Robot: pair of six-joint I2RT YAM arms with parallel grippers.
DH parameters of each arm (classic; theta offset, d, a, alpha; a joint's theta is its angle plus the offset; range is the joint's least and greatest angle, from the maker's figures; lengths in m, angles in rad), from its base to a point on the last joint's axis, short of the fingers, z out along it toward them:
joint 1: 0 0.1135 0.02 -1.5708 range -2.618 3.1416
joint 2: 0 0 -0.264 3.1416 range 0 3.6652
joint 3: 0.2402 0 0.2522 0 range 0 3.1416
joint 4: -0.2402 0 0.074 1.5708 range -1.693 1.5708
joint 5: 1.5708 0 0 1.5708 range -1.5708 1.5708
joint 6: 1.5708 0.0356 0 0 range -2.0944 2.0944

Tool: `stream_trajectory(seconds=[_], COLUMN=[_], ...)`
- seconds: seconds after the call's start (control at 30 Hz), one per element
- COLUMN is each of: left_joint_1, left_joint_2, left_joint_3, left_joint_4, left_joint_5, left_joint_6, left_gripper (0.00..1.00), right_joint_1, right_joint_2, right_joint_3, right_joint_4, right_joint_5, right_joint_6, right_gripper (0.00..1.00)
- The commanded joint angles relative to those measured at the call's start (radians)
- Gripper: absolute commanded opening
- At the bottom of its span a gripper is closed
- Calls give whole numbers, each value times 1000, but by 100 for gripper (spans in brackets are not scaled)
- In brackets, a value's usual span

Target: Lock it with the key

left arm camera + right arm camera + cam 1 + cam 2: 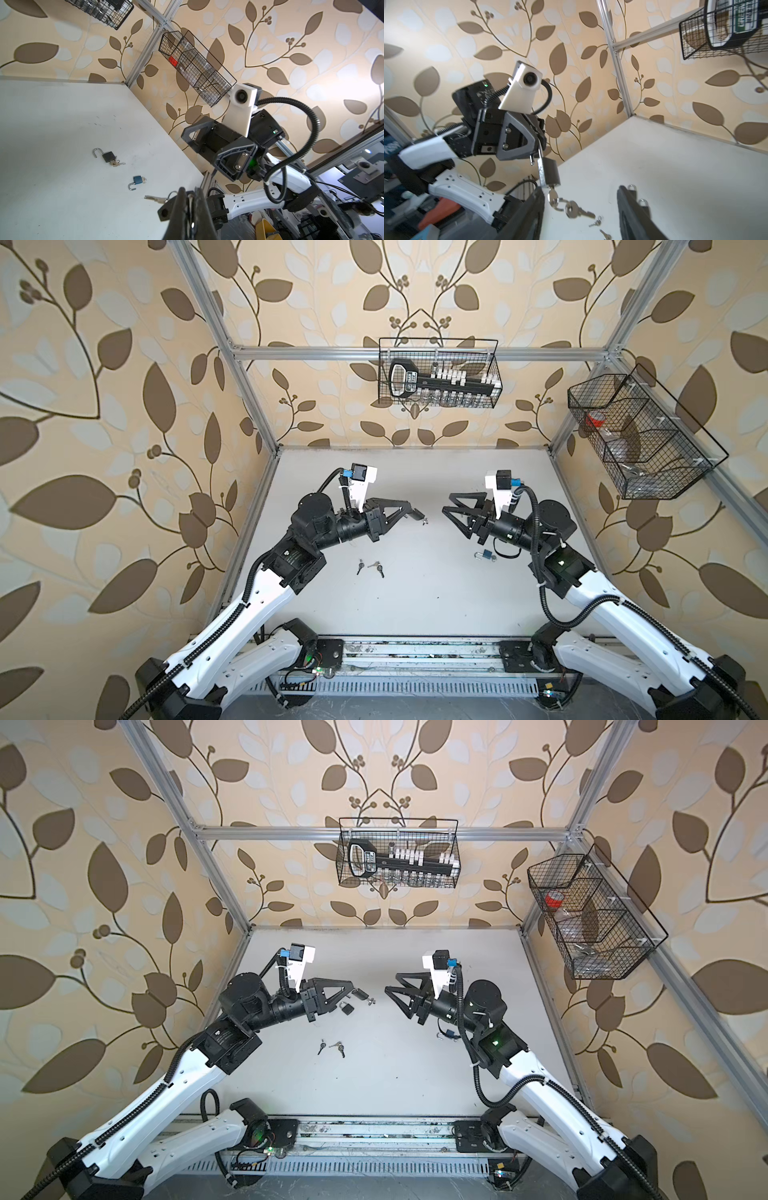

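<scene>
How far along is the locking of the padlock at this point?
Done: the left fingers are shut on the shackle of a dark padlock, which hangs from them with a key in its keyhole. In hand: the right fingers are open, close to that key. Left: the shackle is open, so it must be pushed shut; nothing looks locked yet.

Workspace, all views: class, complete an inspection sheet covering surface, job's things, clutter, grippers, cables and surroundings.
Surface: white table, lightly scuffed.
Job's things: grey padlock, key inserted, hanging by its shackle; black padlock and blue padlock lie open on the table.
Clutter: loose keys on the table.
Grippers: left gripper shut on the grey padlock's shackle; right gripper open, empty.
Cables: black conduit along each arm.
Surroundings: wire baskets on the frame; leaf wallpaper.
</scene>
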State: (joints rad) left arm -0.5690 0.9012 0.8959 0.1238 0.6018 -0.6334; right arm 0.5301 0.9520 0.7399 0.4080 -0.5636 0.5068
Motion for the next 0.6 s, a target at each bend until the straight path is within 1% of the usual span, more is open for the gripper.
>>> stream_trajectory(seconds=[0.0,0.07,0.23,0.3,0.43,0.57], left_joint_1=[-3,-2,-4,-4,-8,-12], left_joint_2=[-4,-8,-10,-10,-5,0], left_joint_3=[3,-3,-4,-4,-5,-3], left_joint_4=[144,165,174,177,196,201], left_joint_5=[62,65,69,65,76,85], left_joint_6=[-49,-60,-79,-89,-104,-107], left_gripper=[0,0,0,0,0,0], right_joint_1=[2,14,80,106,157,159], right_joint_2=[27,43,60,62,64,79], right_joint_3=[-57,-70,-52,-40,4,18], right_joint_4=[314,388,388,346,173,172], right_joint_5=[-104,-109,-121,-114,8,36], right_joint_6=[212,235,147,85,-83,-123], right_gripper=[57,58,61,62,64,63])
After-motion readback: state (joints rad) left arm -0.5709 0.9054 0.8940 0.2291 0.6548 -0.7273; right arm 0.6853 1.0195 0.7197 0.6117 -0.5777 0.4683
